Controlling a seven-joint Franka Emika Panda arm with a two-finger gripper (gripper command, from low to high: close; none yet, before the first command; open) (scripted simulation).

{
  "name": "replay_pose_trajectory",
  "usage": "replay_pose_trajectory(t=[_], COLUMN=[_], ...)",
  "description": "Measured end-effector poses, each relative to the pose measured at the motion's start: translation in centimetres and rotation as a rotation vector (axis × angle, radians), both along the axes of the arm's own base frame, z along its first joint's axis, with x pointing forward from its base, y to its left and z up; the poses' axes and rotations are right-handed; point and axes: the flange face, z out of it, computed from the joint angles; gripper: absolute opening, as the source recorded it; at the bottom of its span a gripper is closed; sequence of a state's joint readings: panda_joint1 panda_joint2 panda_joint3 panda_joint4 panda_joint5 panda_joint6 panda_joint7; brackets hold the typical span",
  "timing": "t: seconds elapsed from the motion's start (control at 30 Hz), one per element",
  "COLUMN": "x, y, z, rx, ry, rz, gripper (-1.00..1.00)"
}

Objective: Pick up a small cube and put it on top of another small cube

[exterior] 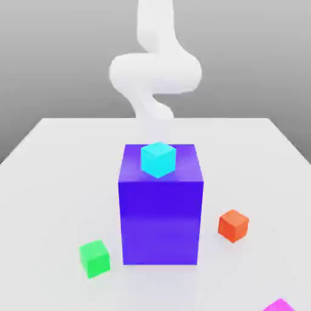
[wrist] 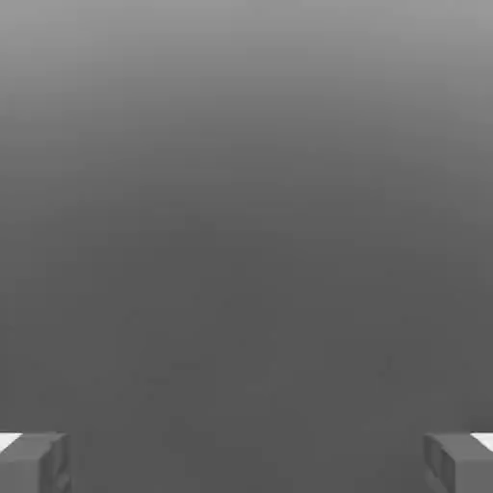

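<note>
Resting spots, by label:
Pink cube (exterior: 279,305): tabletop (exterior: 54,182), near right corner.
Green cube (exterior: 95,258): near left of blue block (exterior: 160,212).
Gripper (wrist: 246,462): jaws wide apart, holding nothing.

The white arm (exterior: 155,73) is seen raised and bent in the exterior view. The end effector (wrist: 246,462) is held wide apart, nothing gripped between its fingertips (wrist: 34,462).
</note>
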State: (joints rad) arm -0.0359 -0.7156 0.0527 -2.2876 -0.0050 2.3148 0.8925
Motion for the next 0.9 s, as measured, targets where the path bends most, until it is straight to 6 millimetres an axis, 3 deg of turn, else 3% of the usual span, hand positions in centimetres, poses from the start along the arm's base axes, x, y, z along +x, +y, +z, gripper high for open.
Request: replay_pose_trajectory(t=[0.23, 0.47, 0.67, 0.9], x=[7.7, 13.2, 16.2, 17.4], y=[3.8, 7.5, 10.9, 14.8], z=[-7.9, -17.2, -26.0, -36.4], rx=[0.067, 0.132, 0.19, 0.265], ry=[0.146, 0.274, 0.378, 0.499], rz=[-0.176, -0.343, -0.48, -0.649], gripper=[0.0, 0.0, 0.0, 0.0])
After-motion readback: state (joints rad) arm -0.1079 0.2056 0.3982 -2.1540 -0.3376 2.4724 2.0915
